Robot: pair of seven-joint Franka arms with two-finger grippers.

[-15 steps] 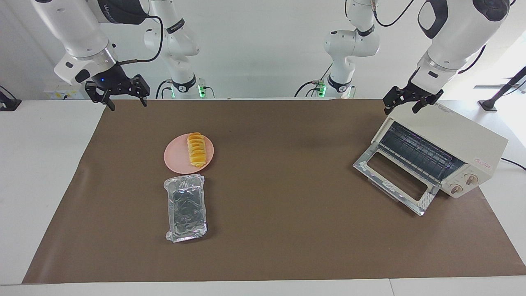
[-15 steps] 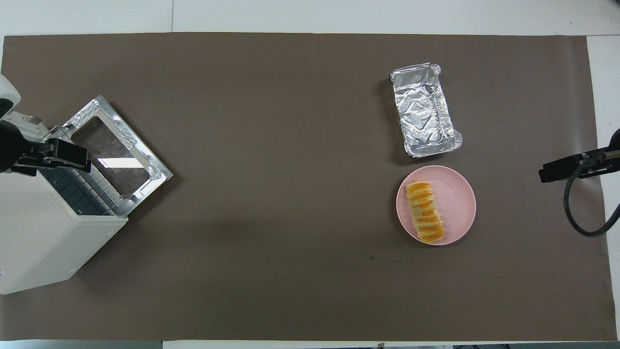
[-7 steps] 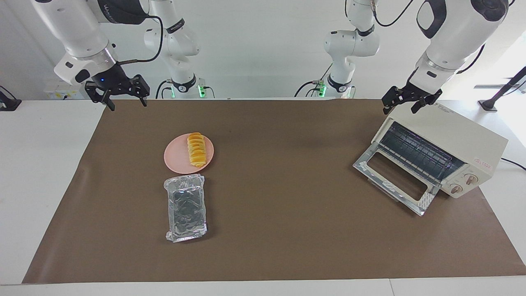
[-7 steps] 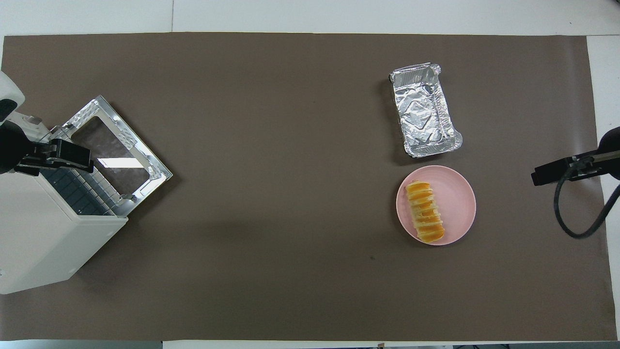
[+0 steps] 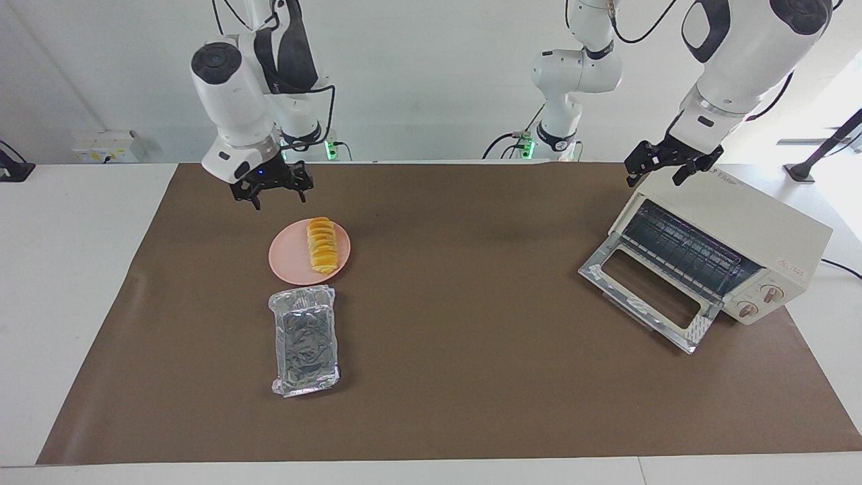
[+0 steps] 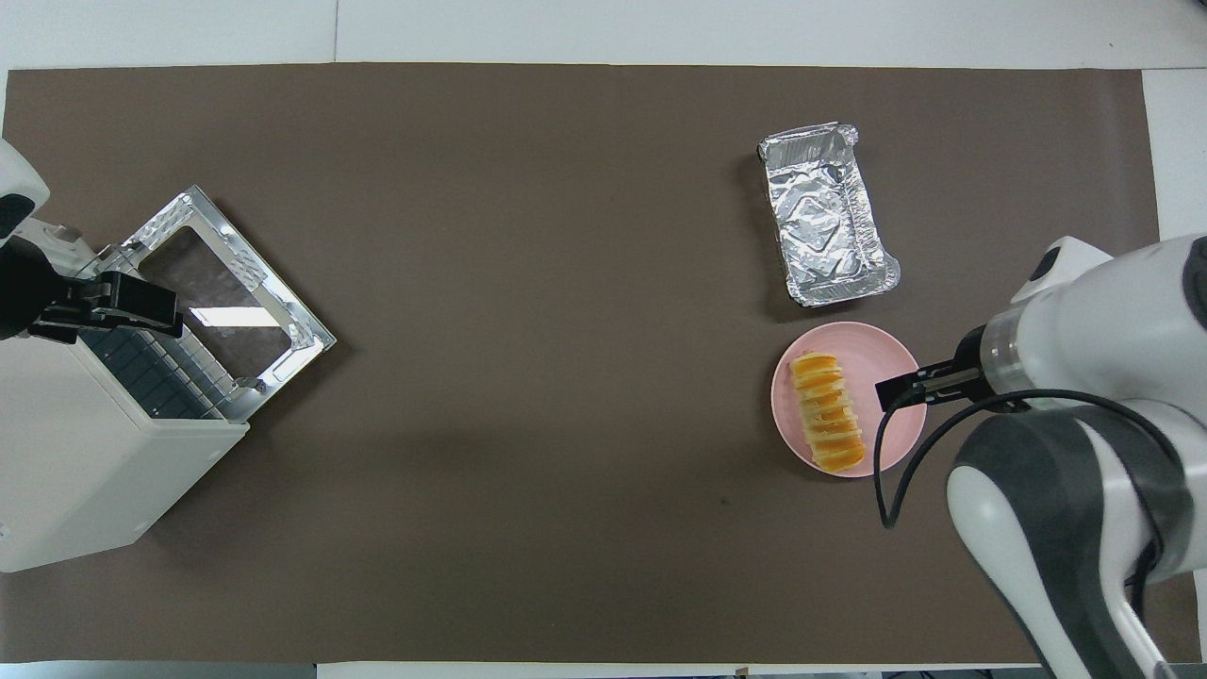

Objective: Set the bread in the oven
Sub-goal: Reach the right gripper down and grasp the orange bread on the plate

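Right tool (image 5: 267, 190) has swung in from upper left, now above the plate (image 5: 288, 259), jaws open, empty. Bread (image 5: 321, 244) pickup looks imminent. Left tool (image 5: 667, 168) waits open over the oven (image 5: 754, 232).

The bread (image 6: 828, 411) lies on the pink plate (image 6: 886, 368), the oven (image 6: 85, 462) door open

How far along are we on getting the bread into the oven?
Done: the oven stands with its door dropped open. In hand: nothing; the right gripper hangs open above the pink plate, off the bread. The left gripper, open, waits over the oven. Left: grasp, carry, place inside.
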